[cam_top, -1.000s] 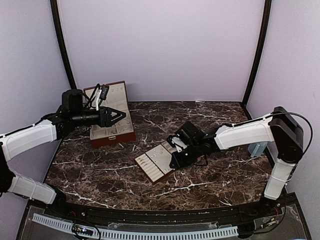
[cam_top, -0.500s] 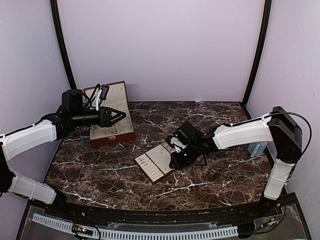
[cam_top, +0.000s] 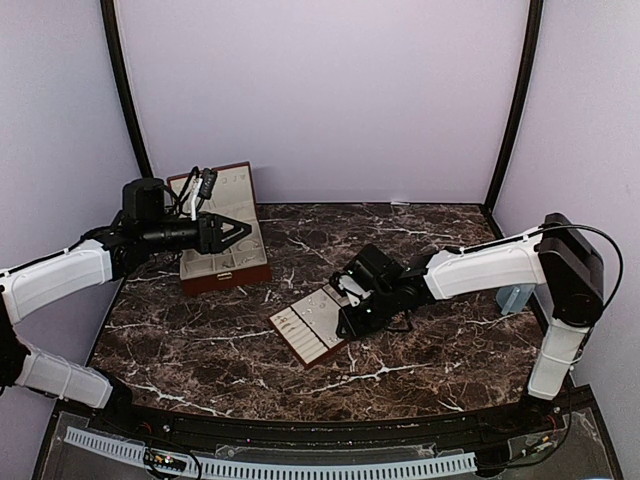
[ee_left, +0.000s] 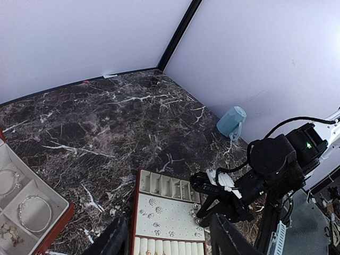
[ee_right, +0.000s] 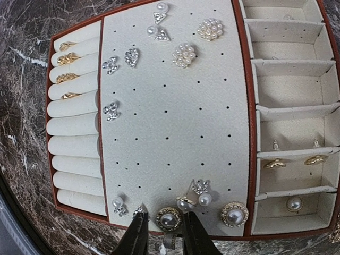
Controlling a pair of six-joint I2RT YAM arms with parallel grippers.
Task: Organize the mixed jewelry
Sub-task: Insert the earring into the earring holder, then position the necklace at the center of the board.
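The right end effector (ee_right: 164, 215) is being held narrowly spread around a pearl stud (ee_right: 168, 219) at the tray's (ee_right: 170, 133) six o'clock edge — the jewelry (ee_right: 183, 55) is lying on this tray; the left end effector (cam_top: 238, 232) is being held spread.

No text, label, brand mark, number or sign can be read in any of the views.
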